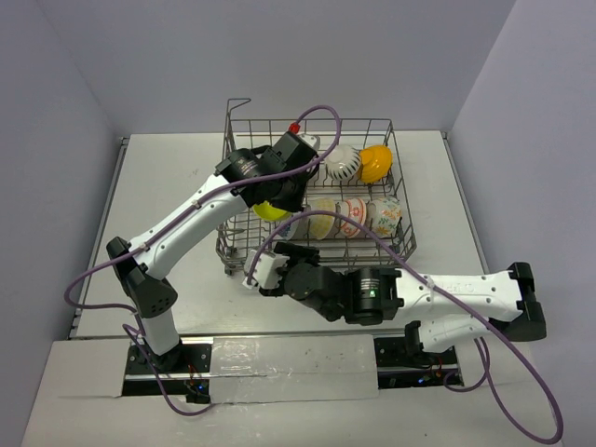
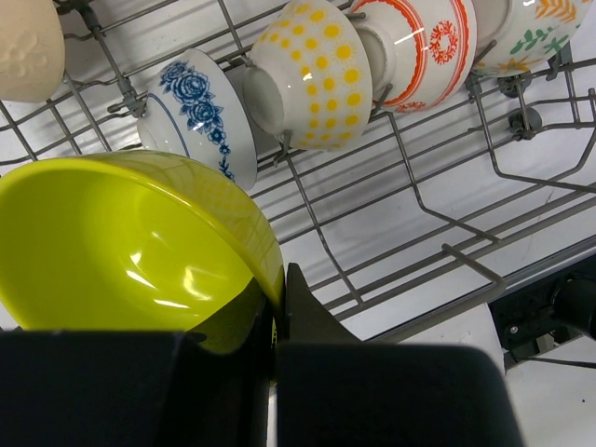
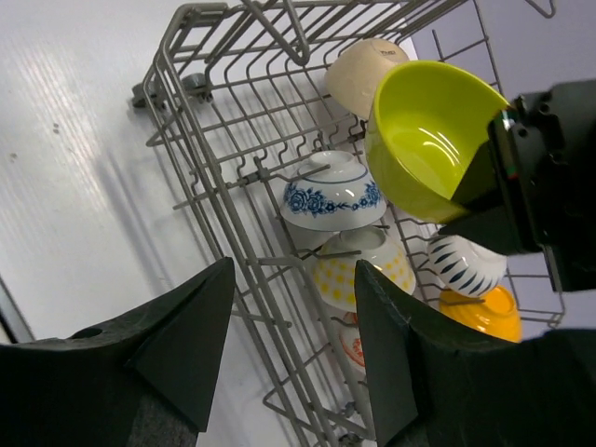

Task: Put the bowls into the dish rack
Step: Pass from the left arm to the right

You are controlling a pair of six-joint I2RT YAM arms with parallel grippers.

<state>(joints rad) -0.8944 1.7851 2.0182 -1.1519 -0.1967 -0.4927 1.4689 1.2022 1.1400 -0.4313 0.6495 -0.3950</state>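
Note:
My left gripper (image 1: 277,197) is shut on the rim of the lime green bowl (image 1: 269,211), holding it tilted above the left part of the grey wire dish rack (image 1: 226,240). In the left wrist view the fingers (image 2: 300,303) pinch the bowl's wall (image 2: 121,242). The bowl also shows in the right wrist view (image 3: 424,135). In the rack stand a blue-patterned bowl (image 2: 200,116), a yellow-dotted bowl (image 2: 317,70), a red-and-white bowl (image 2: 419,47), a tan bowl (image 2: 28,47), a white striped bowl (image 1: 343,165) and an orange-yellow bowl (image 1: 376,163). My right gripper (image 1: 253,277) is open and empty by the rack's near left corner.
The rack (image 3: 200,121) has a raised handle (image 1: 238,102) at its far left corner. Upright tines (image 2: 419,200) hold bowls to the right of the held bowl. White table (image 1: 168,177) lies left of the rack. A purple cable (image 1: 321,116) arcs over the rack.

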